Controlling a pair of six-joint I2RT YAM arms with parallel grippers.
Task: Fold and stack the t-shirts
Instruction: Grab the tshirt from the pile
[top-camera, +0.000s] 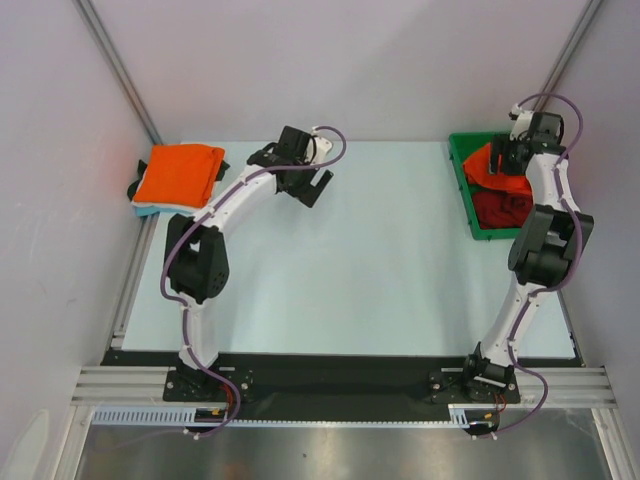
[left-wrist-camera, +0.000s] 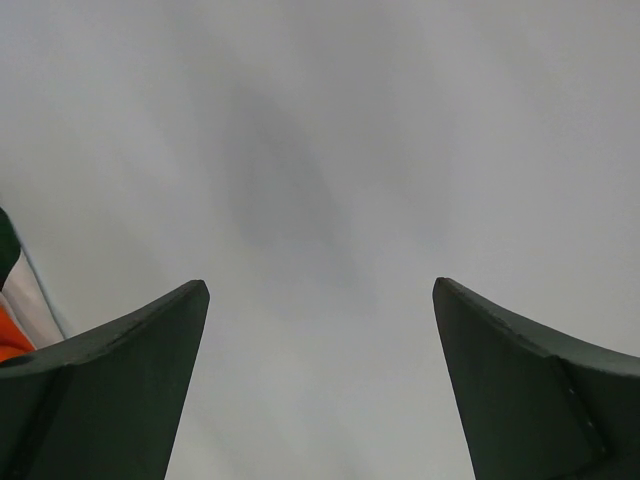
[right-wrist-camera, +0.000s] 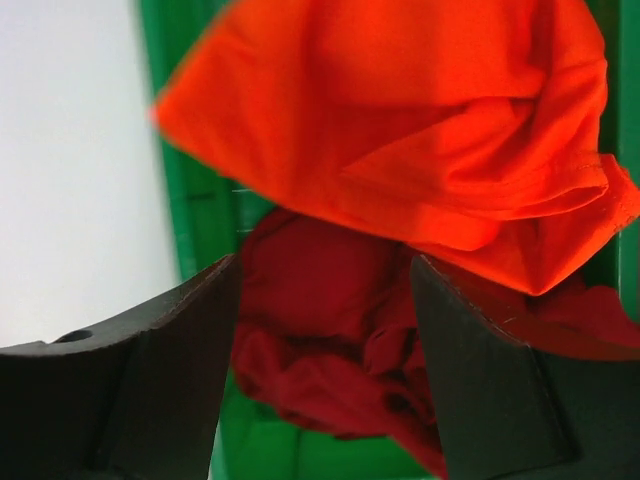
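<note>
left pincer (left-wrist-camera: 320, 290) released, above tabletop (top-camera: 380, 270) | right pincer (right-wrist-camera: 325, 265) released, above tray (right-wrist-camera: 190, 220), grasping nothing | orange tee (right-wrist-camera: 420, 120) crumpled on red tee (right-wrist-camera: 310, 340) inside tray, far right | folded orange tee (top-camera: 178, 175) on pale blue tee (top-camera: 149, 211), tabletop far-left corner

Even bright light, soft shadows; wrist views blurred close up, fingers (right-wrist-camera: 150, 390) dark.

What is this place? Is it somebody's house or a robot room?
Most likely a robot lab's test booth, not a house. The left arm and right arm are bolted to a base plate by a pale table, plain walls close it in, and a green tray holds crumpled t-shirts.
</note>
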